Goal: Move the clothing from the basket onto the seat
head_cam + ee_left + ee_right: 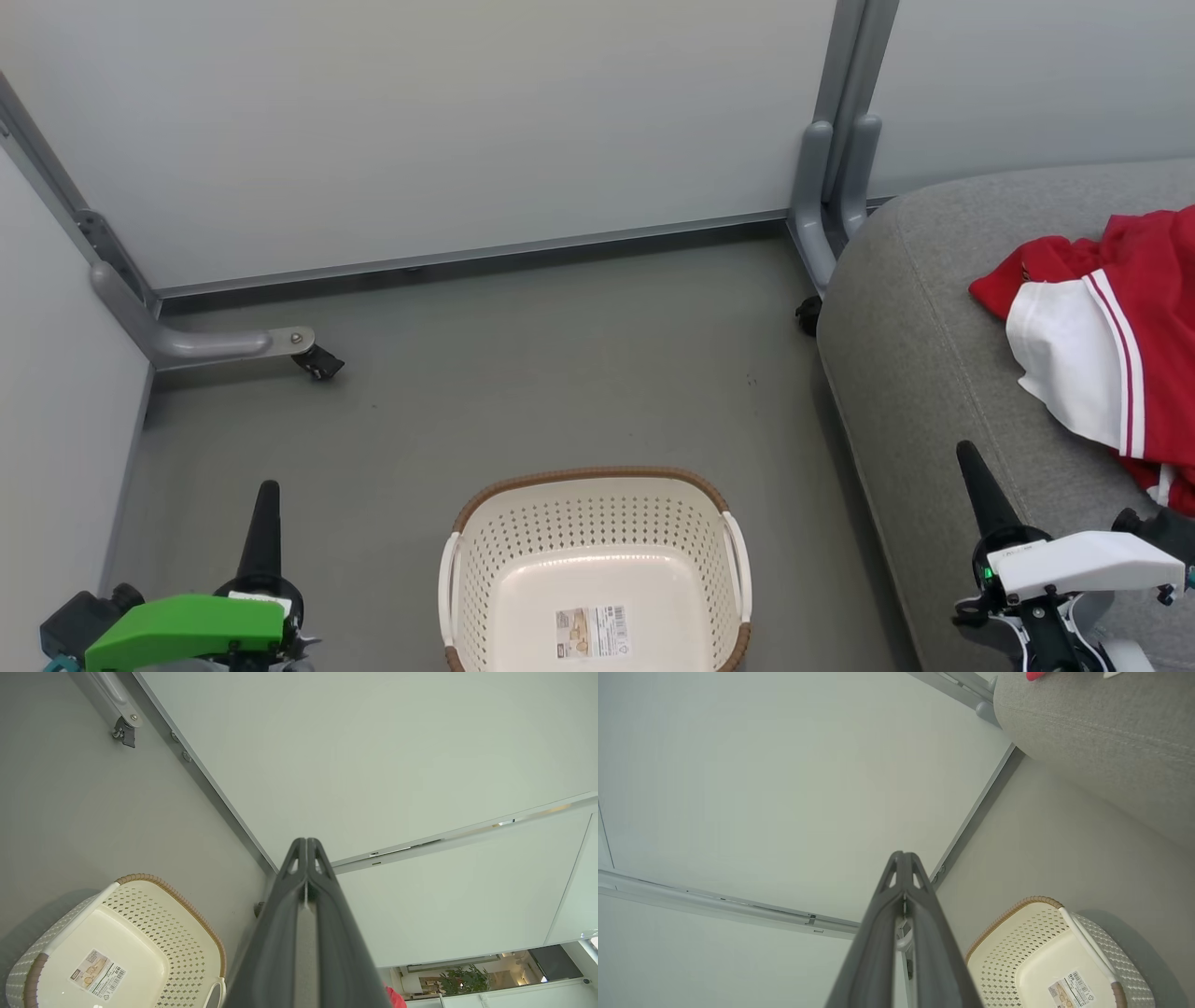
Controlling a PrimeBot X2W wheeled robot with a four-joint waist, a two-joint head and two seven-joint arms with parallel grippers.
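Pale grey wall panels (pixel 420 140) in metal frames are closing off the far side of the room, and a dull grey floor (pixel 560 392) is spreading out below them. A metal foot (pixel 215 343) of the panel frame is jutting across the floor at the far left, ending in a small black caster (pixel 317 362), and a grey post (pixel 836 187) is rising where two panels meet, just behind the seat's corner.

The left gripper (pixel 268 495) is hanging low on the left over the floor, its two dark fingers pressing together along their length with nothing between them. It is pointing toward the wall and touching nothing. The right gripper (pixel 971 467) is hovering over the near part of the seat (pixel 915 373), its fingers likewise meeting at the tips and carrying nothing. It is sitting near the jersey but apart from it.

The jersey (pixel 1102 345) is lying crumpled on the seat's top at the right, red with a white panel and thin striped trim, and running out past the picture's edge. The seat itself is standing on the floor to the right of the basket, its rounded corner reaching back toward the post.

The basket (pixel 588 474) is standing upright on the floor between the two grippers, well apart from both, its smooth bottom showing with a label sticker (pixel 591 632) stuck flat near the middle. Open floor is lying between the basket and the seat
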